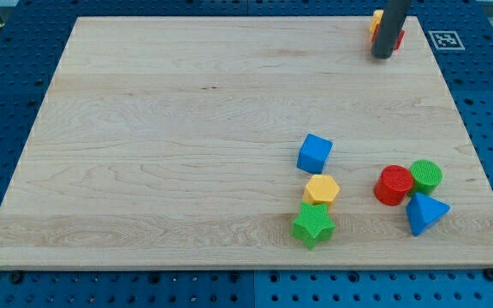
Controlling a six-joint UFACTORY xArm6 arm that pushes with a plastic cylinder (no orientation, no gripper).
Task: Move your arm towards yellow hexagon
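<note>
The yellow hexagon [322, 189] lies on the wooden board [187, 128] at the lower right of centre, between the blue cube [314, 153] above it and the green star [312, 226] just below it, which touches it. My tip [382, 56] is at the view's top right, far above the hexagon and somewhat to its right. The rod partly hides a yellow block [376, 20] and a red block [398, 37] at the top edge; their shapes cannot be made out.
A red cylinder [394, 186], a green cylinder [426, 176] and a blue triangular block [424, 213] cluster at the lower right, to the right of the hexagon. A marker tag [445, 38] sits off the board's top right corner.
</note>
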